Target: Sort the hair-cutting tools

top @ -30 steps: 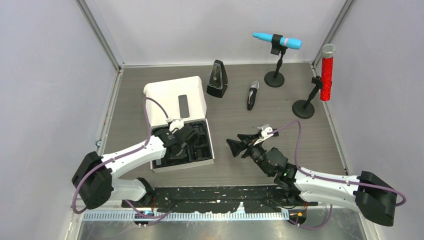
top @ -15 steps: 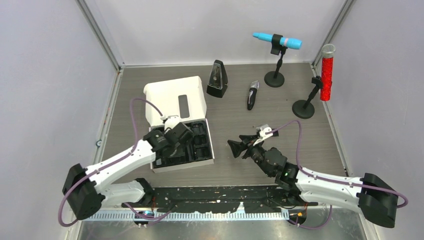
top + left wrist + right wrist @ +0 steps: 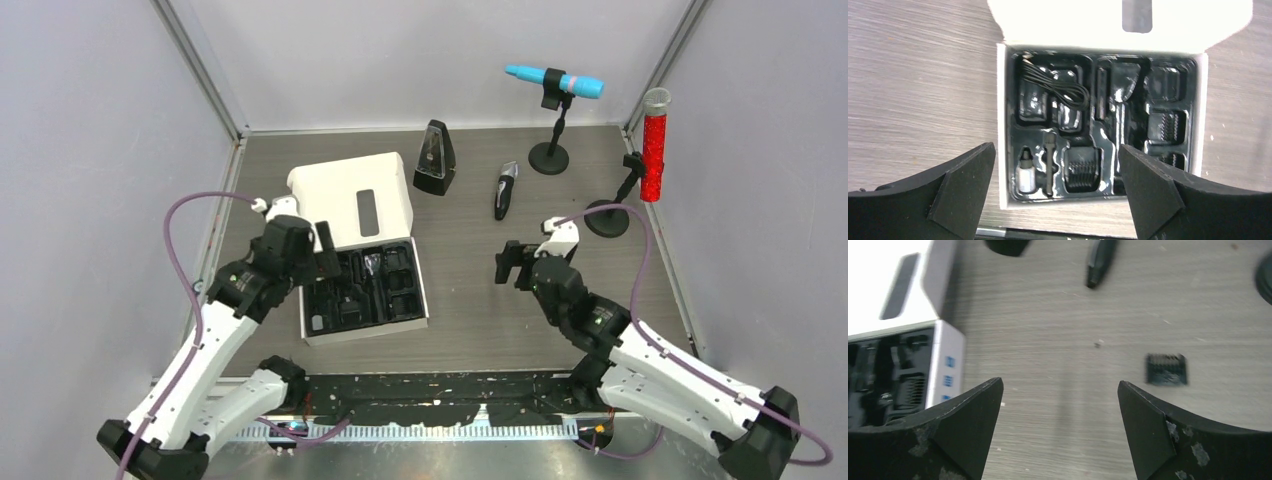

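Toward the left edge of the table, a white box was seen lying open, its lid folded back toward the far edge. A black tray was seated inside it. In the tray's compartments a coiled cable, a tiny bottle and a comb guard were found, with further guards along the tray's right side.

The left gripper was held above the box's left side. Its jaws were spread wide and nothing was gripped.

The right gripper was held over the middle of the table. Its jaws were likewise parted and empty. Below it, in the right wrist view, a loose comb guard was seen lying on the bare tabletop, well apart from the box.

The clipper was left nearer the far edge, between the metronome and the base of the blue microphone. The red microphone was stood by the far right corner.
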Motion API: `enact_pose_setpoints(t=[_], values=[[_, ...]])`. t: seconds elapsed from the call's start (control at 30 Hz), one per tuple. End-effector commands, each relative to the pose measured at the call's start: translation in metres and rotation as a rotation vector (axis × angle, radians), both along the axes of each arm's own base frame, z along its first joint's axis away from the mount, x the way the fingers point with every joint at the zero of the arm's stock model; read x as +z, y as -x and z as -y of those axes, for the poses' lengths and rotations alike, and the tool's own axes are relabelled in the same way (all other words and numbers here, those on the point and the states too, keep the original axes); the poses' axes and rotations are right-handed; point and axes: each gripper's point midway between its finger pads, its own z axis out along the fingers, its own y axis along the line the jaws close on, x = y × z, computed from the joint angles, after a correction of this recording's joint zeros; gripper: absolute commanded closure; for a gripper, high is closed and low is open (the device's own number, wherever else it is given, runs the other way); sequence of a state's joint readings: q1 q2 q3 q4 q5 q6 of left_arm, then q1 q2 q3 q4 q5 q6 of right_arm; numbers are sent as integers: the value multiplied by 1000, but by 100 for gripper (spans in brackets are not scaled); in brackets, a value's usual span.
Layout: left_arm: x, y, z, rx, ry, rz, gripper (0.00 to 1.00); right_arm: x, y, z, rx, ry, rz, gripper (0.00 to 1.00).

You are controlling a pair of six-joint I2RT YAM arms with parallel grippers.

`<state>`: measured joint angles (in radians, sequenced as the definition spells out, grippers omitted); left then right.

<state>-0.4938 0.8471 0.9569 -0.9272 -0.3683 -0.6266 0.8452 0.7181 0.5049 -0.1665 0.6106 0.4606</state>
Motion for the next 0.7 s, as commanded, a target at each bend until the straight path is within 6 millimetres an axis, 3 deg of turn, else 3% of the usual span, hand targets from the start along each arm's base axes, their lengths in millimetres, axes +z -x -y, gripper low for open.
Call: enact_pose_setpoints(t=[0.0,0.1,0.33,0.53,0.67], values=[[15,-6,-26,-54,-58,-5,1,-23,3,39,-84,38,-209,4],[15,-9,-30,-42,-58,12,0,-25,-7,47,-83,103,-271,4],[-15,-10,-29,-66,-82,-56,0,-40,-43,71,-100,158,-461,5],[-8,-10,-38,-38,-110,3,0,-60,-68,90,-100,204,-572,4],[-7,-8,-40,-34,-121,13,0,-89,-75,102,-103,180,-694,1]])
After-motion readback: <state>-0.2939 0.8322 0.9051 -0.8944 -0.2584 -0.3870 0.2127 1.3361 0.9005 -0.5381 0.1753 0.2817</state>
